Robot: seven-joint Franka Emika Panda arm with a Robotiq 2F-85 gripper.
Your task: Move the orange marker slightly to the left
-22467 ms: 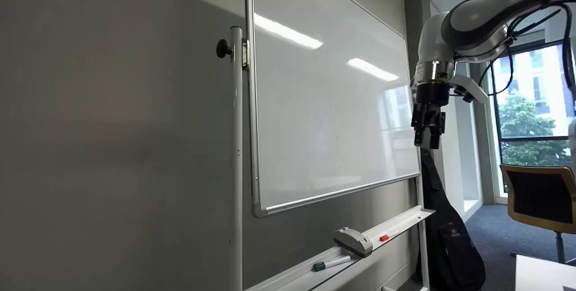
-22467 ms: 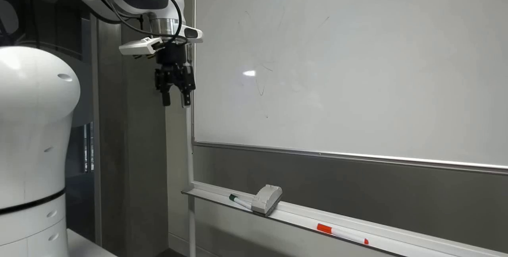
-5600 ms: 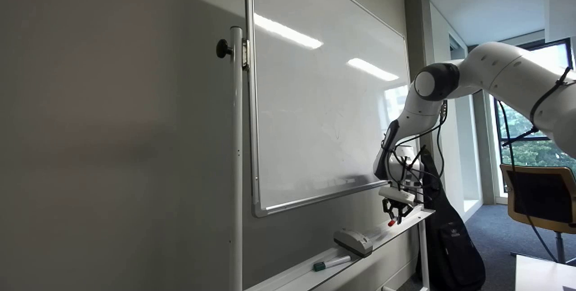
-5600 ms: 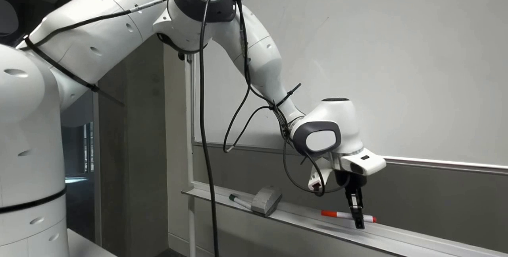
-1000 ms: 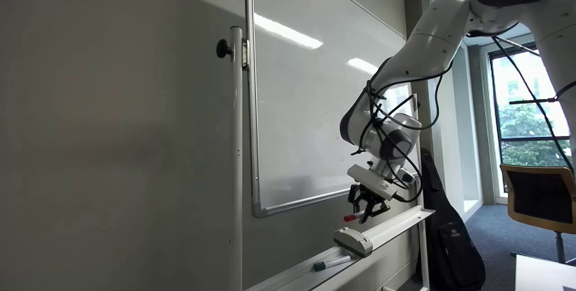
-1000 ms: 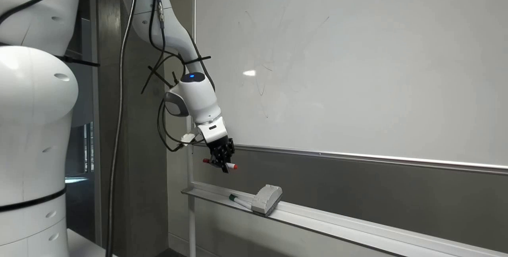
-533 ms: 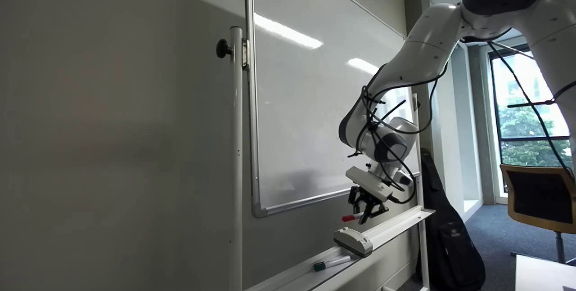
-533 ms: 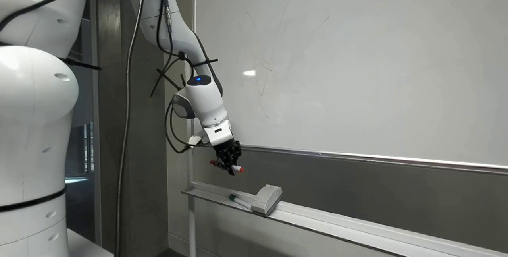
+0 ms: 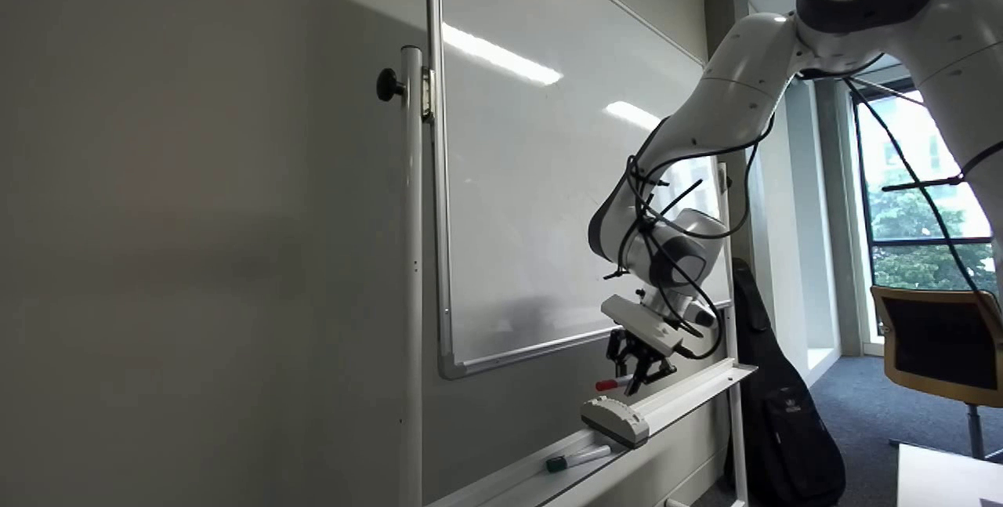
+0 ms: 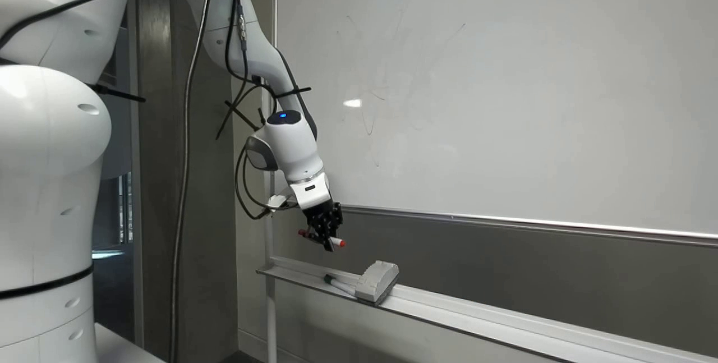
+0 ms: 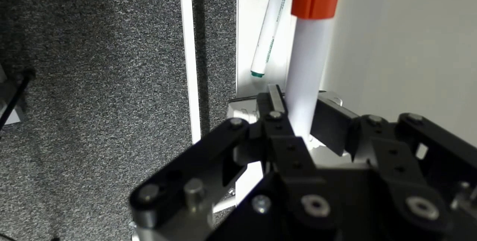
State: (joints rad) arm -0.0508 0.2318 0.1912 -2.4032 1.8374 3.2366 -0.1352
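Wrist view's got gray carpet on the left, then the whiteboard tray with a green marker, then the gripper, fingers pinched snug on the orange marker, holding it up above the tray.

One orange marker and one green marker (so two of those total, if anyone's keeping score). Only one eraser, same count in both exterior views. For the bigger stuff I'm getting one whiteboard, one long ledge, one robot arm, one black bag and, yep, just a single chair.
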